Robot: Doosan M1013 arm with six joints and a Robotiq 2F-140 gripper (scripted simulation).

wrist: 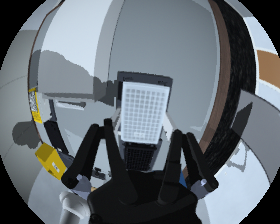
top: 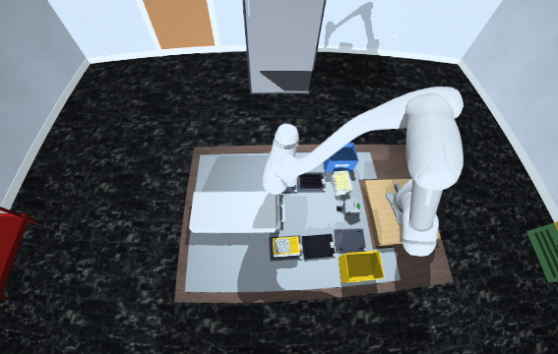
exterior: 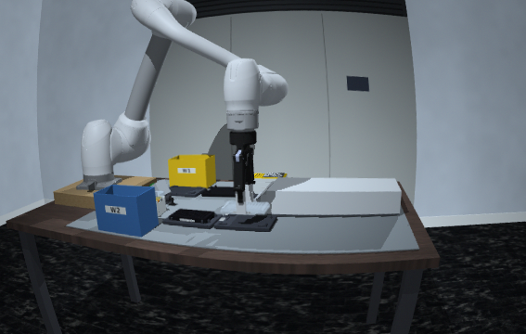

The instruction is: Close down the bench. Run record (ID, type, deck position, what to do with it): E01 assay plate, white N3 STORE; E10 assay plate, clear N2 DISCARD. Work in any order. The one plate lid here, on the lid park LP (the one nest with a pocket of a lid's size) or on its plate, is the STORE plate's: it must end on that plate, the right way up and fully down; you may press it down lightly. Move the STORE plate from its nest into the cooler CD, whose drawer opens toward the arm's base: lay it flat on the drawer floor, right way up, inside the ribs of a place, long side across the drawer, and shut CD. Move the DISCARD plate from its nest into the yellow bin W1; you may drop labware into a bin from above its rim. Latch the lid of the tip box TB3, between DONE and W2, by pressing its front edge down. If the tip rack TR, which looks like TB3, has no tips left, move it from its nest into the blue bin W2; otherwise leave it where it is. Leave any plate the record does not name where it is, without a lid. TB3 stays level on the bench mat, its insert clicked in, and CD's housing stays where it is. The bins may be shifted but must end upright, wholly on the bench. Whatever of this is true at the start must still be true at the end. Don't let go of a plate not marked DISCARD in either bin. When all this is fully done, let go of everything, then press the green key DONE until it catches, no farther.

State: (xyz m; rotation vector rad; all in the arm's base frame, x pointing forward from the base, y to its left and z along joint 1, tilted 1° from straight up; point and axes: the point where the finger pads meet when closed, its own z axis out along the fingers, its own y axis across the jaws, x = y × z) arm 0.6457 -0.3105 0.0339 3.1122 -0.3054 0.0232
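Centrally, a pale assay plate [exterior: 257, 208] hangs level just above its dark nest [exterior: 263, 224], clear of the nest. It is clamped in the pincer [exterior: 244, 200], whose fingers stand at middling width against the plate's two long sides. In the wrist view the plate [wrist: 143, 112] runs lengthwise away from the camera, so its long axis lies across the line joining the fingers. Its body looks translucent from the exterior view, which suggests the clear DISCARD plate, though this cannot be told for certain. On that reading, the next move depends on the yellow bin W1 [top: 343, 267]. In the top view it stands well apart from the pincer, diagonally across the grey mat, at the tabletop [exterior: 318, 264] edge nearer the arm's base. The white cooler [exterior: 337, 195] lies immediately beside the plate, on the opposite side.
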